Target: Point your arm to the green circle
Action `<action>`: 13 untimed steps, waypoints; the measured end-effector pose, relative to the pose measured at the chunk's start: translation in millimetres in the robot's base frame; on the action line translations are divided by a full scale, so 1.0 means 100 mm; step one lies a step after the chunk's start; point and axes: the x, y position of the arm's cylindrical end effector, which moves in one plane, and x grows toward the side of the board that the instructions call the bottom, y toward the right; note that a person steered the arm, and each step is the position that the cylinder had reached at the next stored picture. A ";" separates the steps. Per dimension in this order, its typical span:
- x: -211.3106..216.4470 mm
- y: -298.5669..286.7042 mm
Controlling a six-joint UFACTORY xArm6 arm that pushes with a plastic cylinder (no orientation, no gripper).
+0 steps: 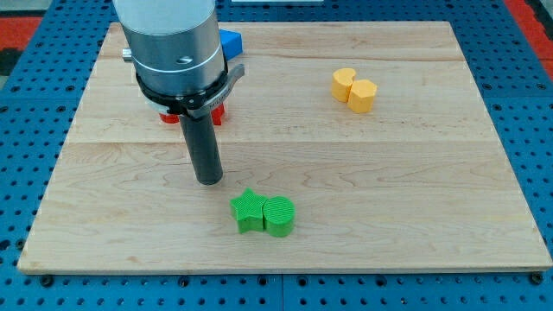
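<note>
The green circle lies near the view's bottom, touching the right side of a green star. My tip rests on the board up and to the left of the green star, a short gap away, and farther from the green circle.
Two yellow blocks sit together at the view's upper right. A blue block and red blocks are partly hidden behind the arm at the upper left. The wooden board ends at blue pegboard on all sides.
</note>
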 end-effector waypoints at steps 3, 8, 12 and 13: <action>0.00 -0.02; -0.04 0.12; -0.16 0.14; -0.15 0.42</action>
